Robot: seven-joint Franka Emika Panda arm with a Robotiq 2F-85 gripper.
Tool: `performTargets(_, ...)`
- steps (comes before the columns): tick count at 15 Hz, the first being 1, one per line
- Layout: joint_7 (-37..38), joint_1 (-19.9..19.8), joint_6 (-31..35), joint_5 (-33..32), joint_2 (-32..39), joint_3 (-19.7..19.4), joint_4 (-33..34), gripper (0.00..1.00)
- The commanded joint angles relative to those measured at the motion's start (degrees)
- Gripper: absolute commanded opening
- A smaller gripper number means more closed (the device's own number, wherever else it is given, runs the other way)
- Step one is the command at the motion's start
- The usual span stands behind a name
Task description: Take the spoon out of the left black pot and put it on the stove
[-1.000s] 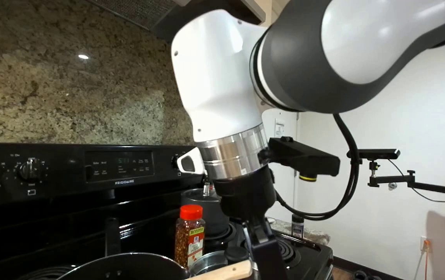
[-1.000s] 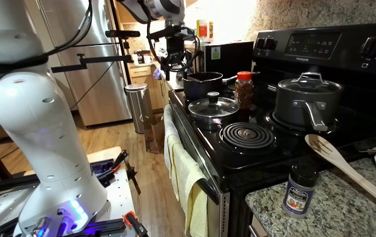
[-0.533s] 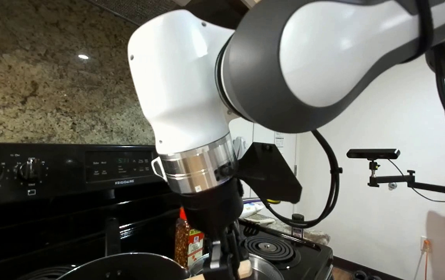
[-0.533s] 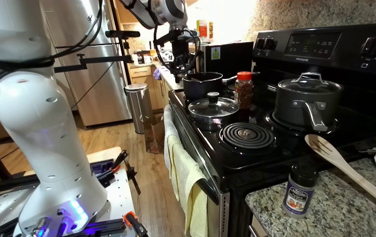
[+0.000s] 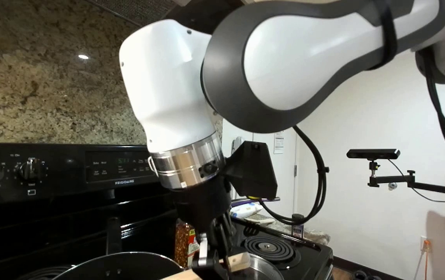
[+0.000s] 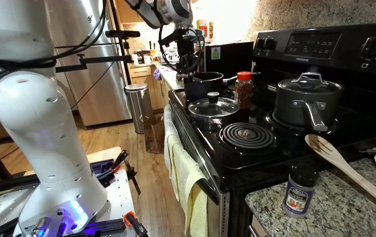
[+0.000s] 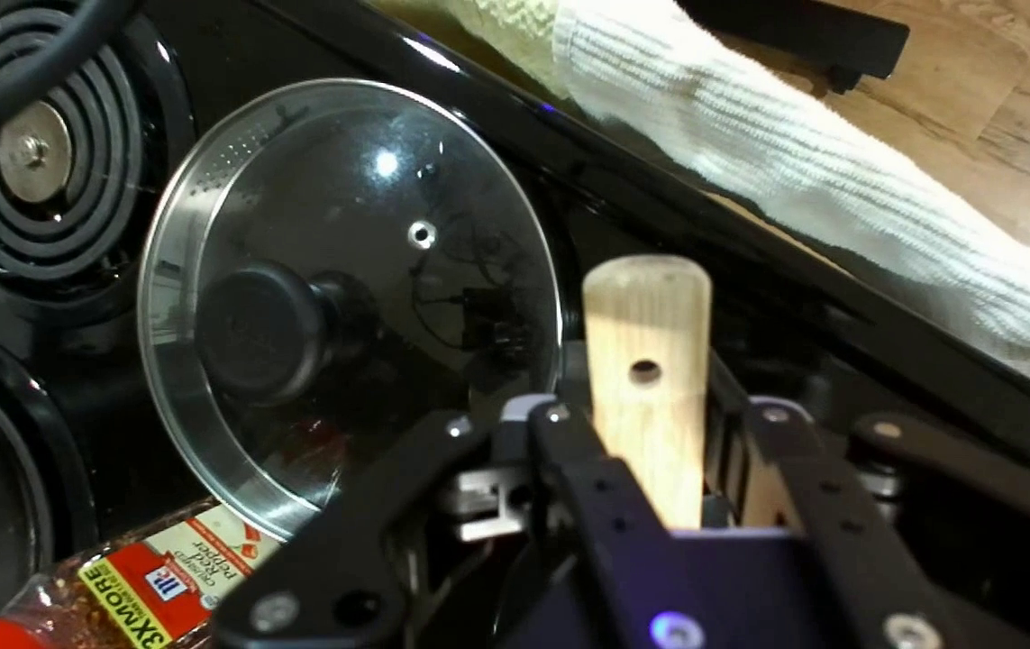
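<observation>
Spreading across both exterior views is the glossy black Frigidaire stove (image 6: pixel 257 161), its knobbed control panel (image 6: pixel 349 46) raised along the back. My Panda arm (image 5: pixel 296 62) reaches in above it, the wrist slightly tilted. In an exterior view a granite countertop (image 6: pixel 332 210) adjoins the stove. A dark grey saucepan (image 6: pixel 301 107) with its glass lid on sits toward the back of the stove. The wide black pot (image 6: pixel 197 90) stands at the end away from the countertop, and just beside it is a glass-lidded pan (image 7: pixel 361 207), which my wrist view shows from nearly overhead.

My Robotiq gripper (image 7: pixel 659 410) points down by the black pot's rim. Its jaws are partway apart, a finger to each side of the wooden spoon (image 7: pixel 650 433); I cannot tell whether both pads press on the handle, so I won't claim a hold.

A separate slotted wooden spoon (image 6: pixel 339 159) lies over the countertop, its head showing against the stove. A red-capped jar of crushed red pepper (image 7: pixel 163 572) stands upright just beside the pan, and a black-capped spice bottle (image 6: pixel 301 192) stands on the countertop. Of the spoon between my fingers I see the handle alone: its rounded end juts up past the gripper, the rest slants down toward the black pot's rim, and the bowl is hidden from me. Smallest is the round hole (image 7: pixel 645 371) near the handle's end.
</observation>
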Motion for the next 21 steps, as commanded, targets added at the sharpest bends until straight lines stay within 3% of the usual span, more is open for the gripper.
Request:
performTargets(1,-1.3,0.1,-2.7,0.9,-1.9,-0.6,1.2,0.06)
performTargets(5,-2.7,-0.7,-2.4,1.5,-8.0,-0.9,0.1,0.00)
performTargets(11,-4.9,-3.1,-1.7,2.8,-19.2,-2.4,-3.5,0.01)
performTargets(18,-6.1,-9.1,-0.3,6.0,-33.4,-8.5,-12.8,0.01)
performTargets(19,-4.3,-8.8,-1.7,4.3,-28.4,-6.2,-7.9,0.01)
performTargets(21,-4.7,-9.7,-1.7,4.5,-30.0,-6.7,-8.8,0.06)
